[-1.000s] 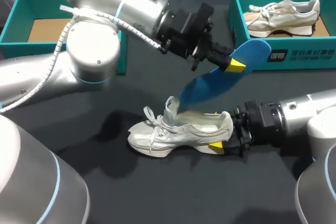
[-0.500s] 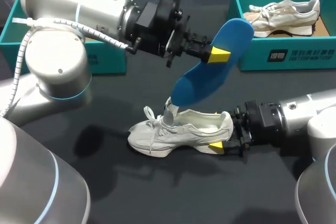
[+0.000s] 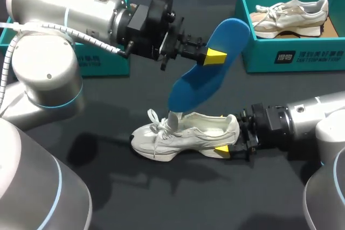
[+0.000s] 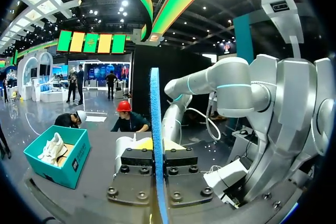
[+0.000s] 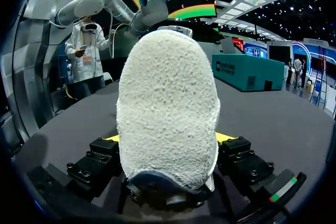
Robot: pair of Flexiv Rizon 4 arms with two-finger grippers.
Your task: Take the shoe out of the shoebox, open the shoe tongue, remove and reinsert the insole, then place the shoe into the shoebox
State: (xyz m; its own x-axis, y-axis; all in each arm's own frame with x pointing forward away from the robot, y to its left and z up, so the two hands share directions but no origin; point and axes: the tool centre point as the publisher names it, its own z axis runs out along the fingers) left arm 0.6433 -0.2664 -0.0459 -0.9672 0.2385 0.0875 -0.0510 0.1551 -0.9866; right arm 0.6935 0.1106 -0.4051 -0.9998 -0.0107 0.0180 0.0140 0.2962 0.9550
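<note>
Standing at the table's far left, a teal cardboard shoebox (image 3: 102, 63) is mostly hidden behind my left arm. The left gripper (image 3: 214, 56) hangs above the black table (image 3: 161, 197), its fingers pinching a blue foam insole (image 3: 205, 71) across its flat faces. In the left wrist view the insole (image 4: 155, 124) shows edge-on. It slants down, its lower end just above the white lace-up sneaker (image 3: 183, 133). The sneaker rests on its sole, toe leftward and tongue raised. The right gripper (image 3: 229, 149) clamps its heel (image 5: 168, 108) from both sides. At far right, a second teal shoebox (image 3: 294, 57) holds a beige sneaker (image 3: 291, 12).
</note>
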